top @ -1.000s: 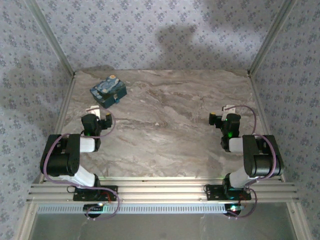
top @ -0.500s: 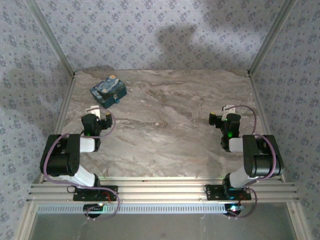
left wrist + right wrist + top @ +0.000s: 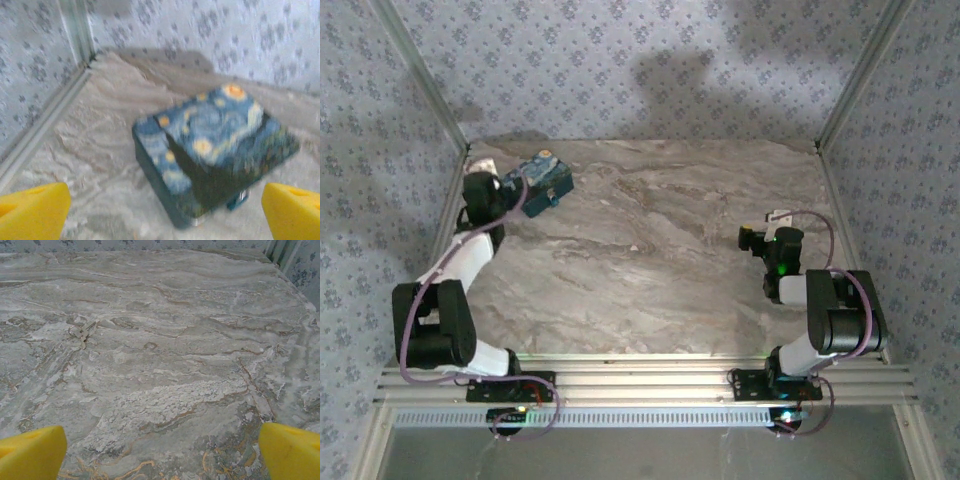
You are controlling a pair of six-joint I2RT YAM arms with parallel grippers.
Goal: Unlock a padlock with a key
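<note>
Keys: I count one small bunch of keys (image 3: 82,333), lying flat on the table (image 3: 670,290) out in the open, well ahead of the right tool and well apart from the box. It is too small for me to count single keys.
Padlock: I cannot identify it with certainty. One small metal fitting (image 3: 239,198) sits at the near lower edge of the box, but it is blurred.
Box: one, with a blue and yellow swirl print (image 3: 540,182), in the far left corner of the table, lid down.
Left tool (image 3: 162,210): fingers spread wide, holding nothing, touching nothing. It hangs just in front of the box and faces it.
Right tool (image 3: 160,452): fingers spread wide, empty, low over bare table on the right side.
Change since a second ago: the left arm has reached out from its folded pose to the box. The right arm, the box and the keys are as they were.
</note>
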